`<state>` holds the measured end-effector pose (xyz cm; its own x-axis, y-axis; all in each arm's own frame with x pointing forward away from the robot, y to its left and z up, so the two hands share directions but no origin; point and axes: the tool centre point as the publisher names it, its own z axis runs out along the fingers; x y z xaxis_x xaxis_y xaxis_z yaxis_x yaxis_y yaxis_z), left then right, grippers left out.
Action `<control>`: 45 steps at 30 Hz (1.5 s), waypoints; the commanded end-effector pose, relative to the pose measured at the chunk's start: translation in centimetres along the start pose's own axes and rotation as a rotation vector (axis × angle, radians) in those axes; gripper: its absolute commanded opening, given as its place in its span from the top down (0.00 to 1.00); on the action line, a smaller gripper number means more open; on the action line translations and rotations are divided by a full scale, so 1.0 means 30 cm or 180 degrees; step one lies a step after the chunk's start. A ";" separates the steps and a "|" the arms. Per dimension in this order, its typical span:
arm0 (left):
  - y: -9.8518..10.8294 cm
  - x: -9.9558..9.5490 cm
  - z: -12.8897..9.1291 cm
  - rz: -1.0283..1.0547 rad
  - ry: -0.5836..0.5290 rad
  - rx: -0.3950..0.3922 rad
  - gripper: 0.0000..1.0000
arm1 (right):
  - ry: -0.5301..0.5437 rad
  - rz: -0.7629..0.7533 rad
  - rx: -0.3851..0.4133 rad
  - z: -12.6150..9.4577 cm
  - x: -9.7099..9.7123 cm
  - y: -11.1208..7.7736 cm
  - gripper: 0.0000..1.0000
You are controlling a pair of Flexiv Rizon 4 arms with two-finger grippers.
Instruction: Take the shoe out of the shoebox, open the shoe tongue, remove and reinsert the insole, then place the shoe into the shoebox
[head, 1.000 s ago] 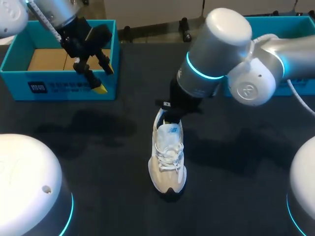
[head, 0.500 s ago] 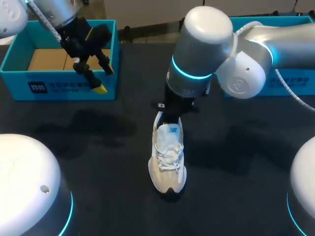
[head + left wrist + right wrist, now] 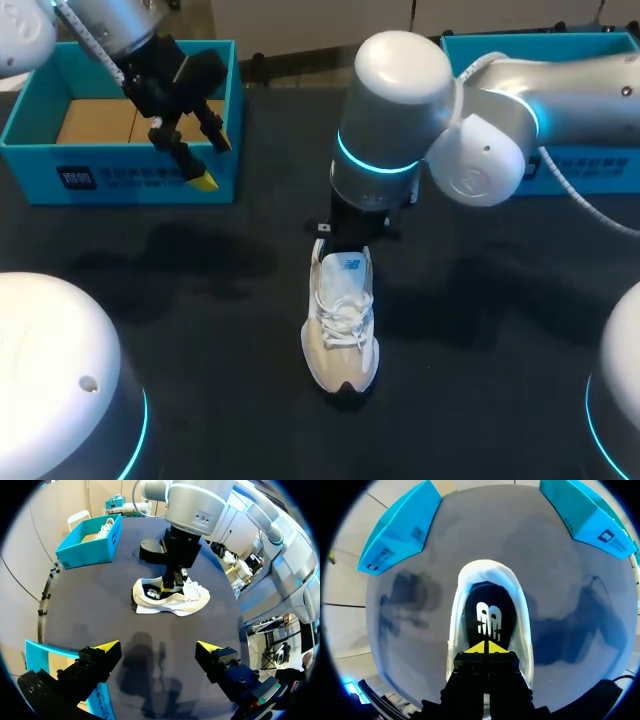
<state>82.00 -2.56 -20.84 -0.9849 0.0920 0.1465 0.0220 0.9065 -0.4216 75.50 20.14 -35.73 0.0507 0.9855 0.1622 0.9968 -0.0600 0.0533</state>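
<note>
Now watch the shoe (image 3: 340,320), because nothing is holding it down. It stands by itself near the middle of the bench (image 3: 200,300). Your right tool (image 3: 484,649) is down in the heel end of the shoe, right over the dark insole (image 3: 489,611), and its two yellow tips are pressed together. You cannot tell if a bit of the insole is caught between them. If you pull up and the insole sticks, the whole shoe may lift, tip over or slide. If the pinch is weak, the insole may slip out. Your left tool (image 3: 157,647) has its tips wide apart and holds nothing. It hangs over the front wall of the blue shoebox (image 3: 150,178), well away from the shoe, so from there it cannot help hold the shoe down
</note>
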 end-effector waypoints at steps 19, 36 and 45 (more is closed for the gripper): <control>0.002 0.005 -0.001 0.0001 -0.0008 -0.0003 0.00 | -0.0126 0.0015 -0.0007 0.057 -0.006 0.032 1.00; 0.002 0.005 -0.001 0.0001 -0.0008 -0.0003 0.00 | -0.0082 -0.0068 -0.0042 0.139 -0.020 0.103 1.00; 0.002 0.005 -0.001 0.0001 -0.0008 -0.0003 0.00 | -0.0182 -0.0113 -0.0179 0.080 -0.013 0.124 1.00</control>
<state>81.99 -2.57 -20.89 -0.9850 0.0916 0.1460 0.0217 0.9063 -0.4220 79.65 19.80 -39.22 0.0169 0.9922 0.1234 0.9945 -0.0295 0.1009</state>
